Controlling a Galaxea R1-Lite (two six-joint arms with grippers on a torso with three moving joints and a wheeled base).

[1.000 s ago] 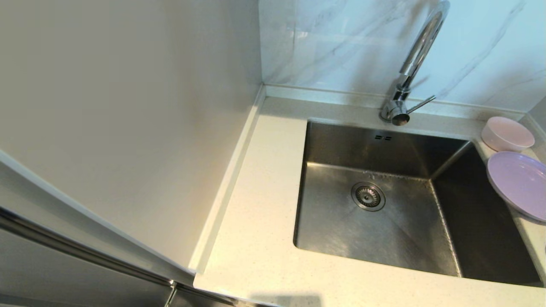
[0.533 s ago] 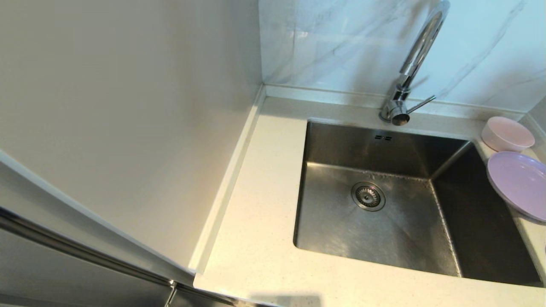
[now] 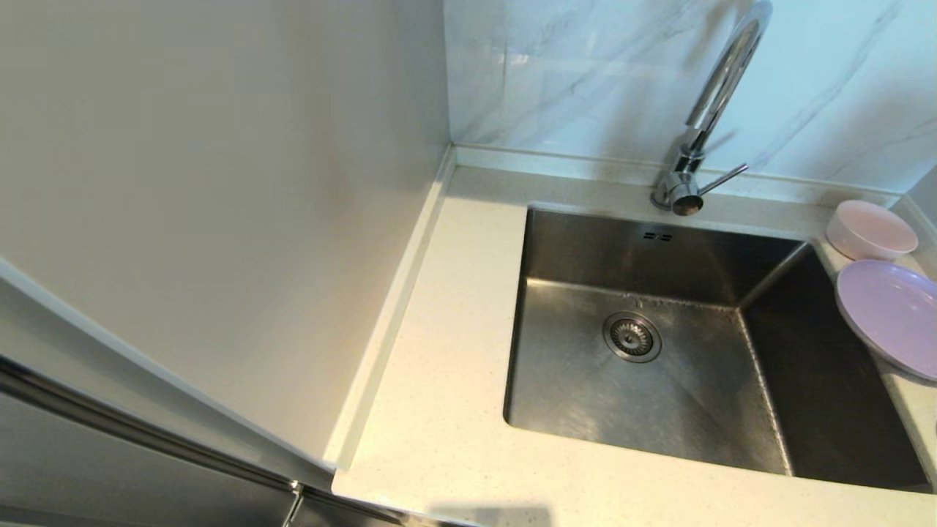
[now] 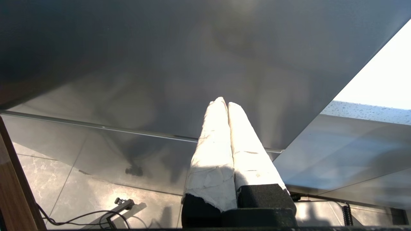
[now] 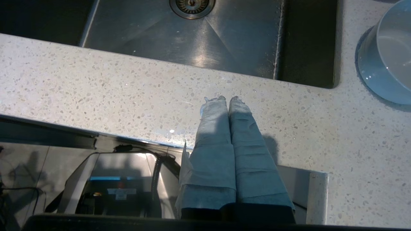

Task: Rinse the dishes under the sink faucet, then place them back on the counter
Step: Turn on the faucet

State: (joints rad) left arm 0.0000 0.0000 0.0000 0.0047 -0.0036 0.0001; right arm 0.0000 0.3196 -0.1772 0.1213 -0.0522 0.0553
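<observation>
The pale pink bowl stands on the cream speckled counter at the sink's far right corner. Just in front of it lies the lilac plate, its edge overhanging the steel sink. The chrome faucet rises behind the sink, and no water runs from it. Neither gripper shows in the head view. My right gripper is shut and empty above the counter's front strip, with another bowl off to one side. My left gripper is shut and empty, low beside a grey cabinet panel.
A plain wall panel closes off the counter's left side. Grey-veined marble tiles stand behind the faucet. The drain strainer sits in the sink floor. Floor cables lie below the left arm.
</observation>
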